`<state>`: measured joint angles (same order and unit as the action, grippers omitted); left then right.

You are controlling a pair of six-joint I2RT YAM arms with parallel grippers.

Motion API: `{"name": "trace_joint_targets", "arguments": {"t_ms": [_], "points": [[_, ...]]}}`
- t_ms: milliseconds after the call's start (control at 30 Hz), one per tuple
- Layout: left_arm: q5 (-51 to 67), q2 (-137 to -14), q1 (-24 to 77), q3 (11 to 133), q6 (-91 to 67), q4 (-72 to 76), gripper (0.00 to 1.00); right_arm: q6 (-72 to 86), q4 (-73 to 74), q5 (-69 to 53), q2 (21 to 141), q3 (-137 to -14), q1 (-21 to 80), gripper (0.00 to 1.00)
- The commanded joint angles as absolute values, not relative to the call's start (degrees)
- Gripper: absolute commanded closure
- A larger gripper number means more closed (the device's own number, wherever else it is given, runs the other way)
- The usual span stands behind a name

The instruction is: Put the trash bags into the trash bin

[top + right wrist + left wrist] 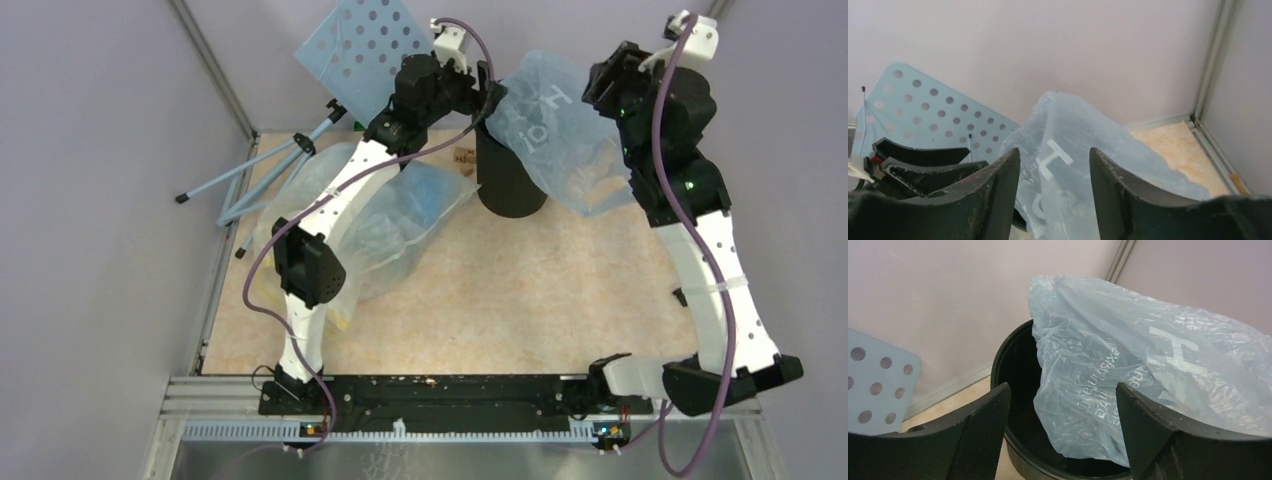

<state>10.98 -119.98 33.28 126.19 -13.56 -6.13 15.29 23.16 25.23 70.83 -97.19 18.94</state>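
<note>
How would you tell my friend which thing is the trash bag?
Find the round black trash bin near the back of the table. The trash bag is the thin, crinkly light-blue film draped over its rim and spilling to the right. Big white letters set it apart from the clear sack lying left of the bin and the stiff blue panel with holes.

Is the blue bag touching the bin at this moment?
Touching. The left wrist view shows the bag draped over the rim of the bin, hanging down into its opening.
</note>
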Motion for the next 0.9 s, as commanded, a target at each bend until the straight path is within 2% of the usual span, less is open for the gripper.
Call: {"name": "trace_joint_targets", "arguments": {"t_ms": [0,33,100,167,467,667,867], "points": [[9.4,-115.1,32.0,124.1,-16.2,-8.3,0.18,11.1,30.7,17.5,79.9,-108.8,18.6,0.51],[10.0,-114.9,31.6,123.4,-17.0,-8.3,0.18,11.1,32.1,16.5,82.1,-110.9,18.7,0.54],[10.9,-114.9,31.0,122.0,-18.3,-8.3,0.17,11.0,33.9,15.2,86.2,-114.1,18.6,0.67],[11.9,-115.2,30.4,121.4,-19.1,-8.4,0.17,11.0,35.0,15.0,90.8,-117.4,18.6,1.00],[18.8,-118.3,27.5,121.3,-24.0,-8.3,0.19,9.7,48.4,10.5,113.1,-140.3,17.8,1.00],[21.8,-120.8,27.3,121.7,-25.0,-7.0,0.19,9.4,49.0,9.5,116.6,-132.7,17.8,1.00],[23.2,-123.7,27.3,124.4,-26.4,-8.3,0.26,9.3,50.2,4.5,119.1,-131.8,17.8,1.00]]}}
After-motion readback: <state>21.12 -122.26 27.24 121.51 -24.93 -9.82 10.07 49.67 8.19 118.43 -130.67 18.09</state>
